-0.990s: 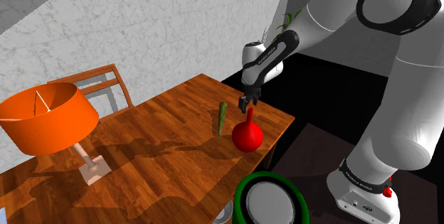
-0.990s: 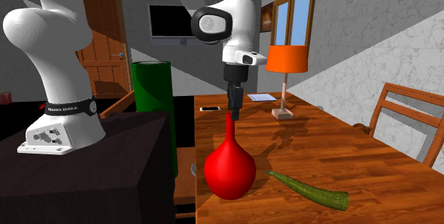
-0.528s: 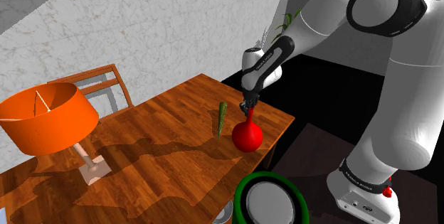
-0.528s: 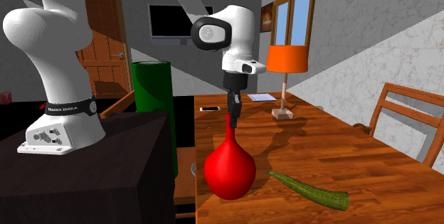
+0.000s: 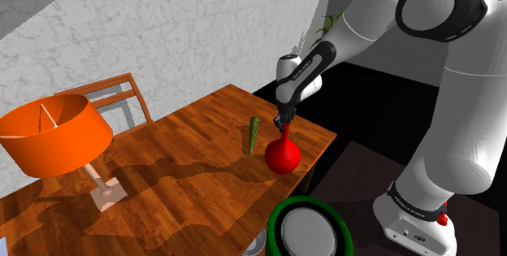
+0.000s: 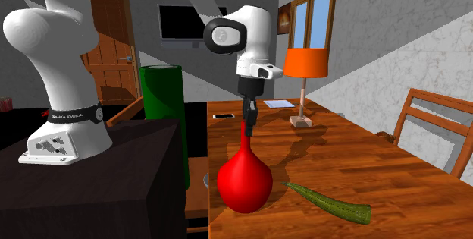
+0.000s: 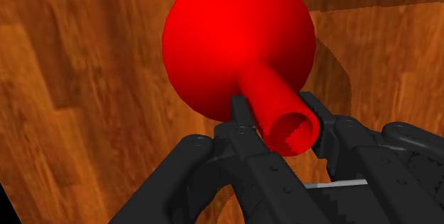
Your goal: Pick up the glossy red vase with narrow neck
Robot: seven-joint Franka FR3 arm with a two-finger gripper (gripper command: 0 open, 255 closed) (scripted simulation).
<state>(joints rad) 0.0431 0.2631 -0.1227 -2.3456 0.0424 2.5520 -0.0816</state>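
On the table's edge nearest the stand: the red vase (image 5: 283, 155) stands upright on the wooden table (image 5: 187, 189), round belly down, narrow neck up.
Gripper: the black gripper (image 7: 277, 112) comes down from twelve o'clock, and its fingers (image 7: 242, 114) are clamped on the neck just under the open mouth.
Neighbour: a green pod (image 5: 253, 135) lies at ten o'clock of the vase in the shoulder view, near but apart.
Handling: it looks rigid, smooth and glossy, so probably slippery and breakable. Most of the weight likely sits in the belly, below the grip.
Hold: the neck is the only part narrow enough. A straight upward lift should keep the belly from swinging.
Risk: the neck seems barely flared, so it may slide through.
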